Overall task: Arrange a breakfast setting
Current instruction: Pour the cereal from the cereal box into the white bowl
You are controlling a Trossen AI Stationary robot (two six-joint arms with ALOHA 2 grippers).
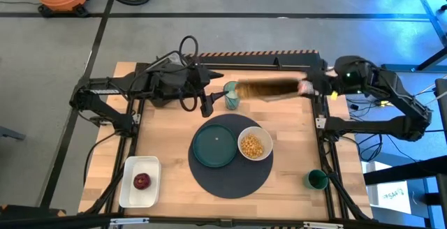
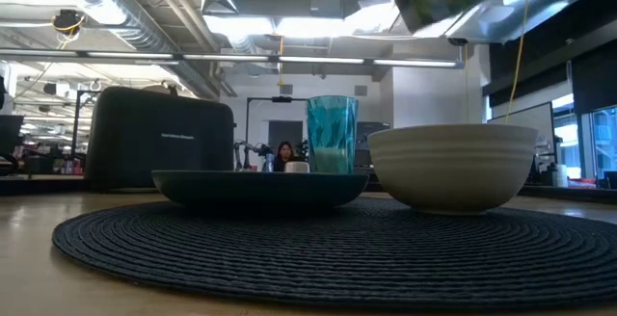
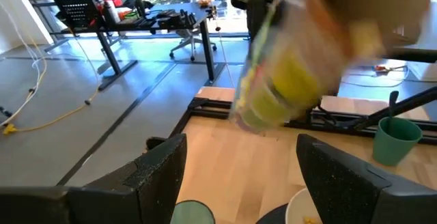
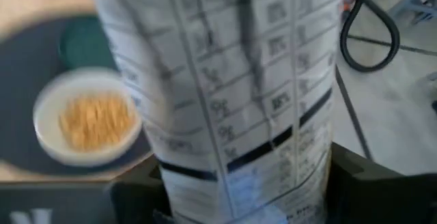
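A dark-blue round mat (image 1: 230,170) carries a teal plate (image 1: 214,146) and a white bowl (image 1: 254,145) of yellow cereal (image 4: 92,120). A teal tumbler (image 1: 231,95) stands behind the mat. My right gripper (image 1: 312,86) is shut on a cereal box (image 1: 269,88) held in the air above the table's far side. My left gripper (image 3: 256,183) is open and empty beside the tumbler. A small green mug (image 1: 316,180) stands at the near right. A red fruit (image 1: 142,181) lies in a white tray (image 1: 129,187). The bagel does not show. My right gripper pinches the cereal box near one end (image 4: 225,190), a finger on each side. The box reaches out from the fingers toward the table's left, about level, lifted clear of the table. It shows blurred.
A black toaster (image 2: 159,143) stands at the far left behind the mat. The left arm (image 1: 133,86) lies over the table's far left part. Bare wood shows between the mat and the mug and along the near edge.
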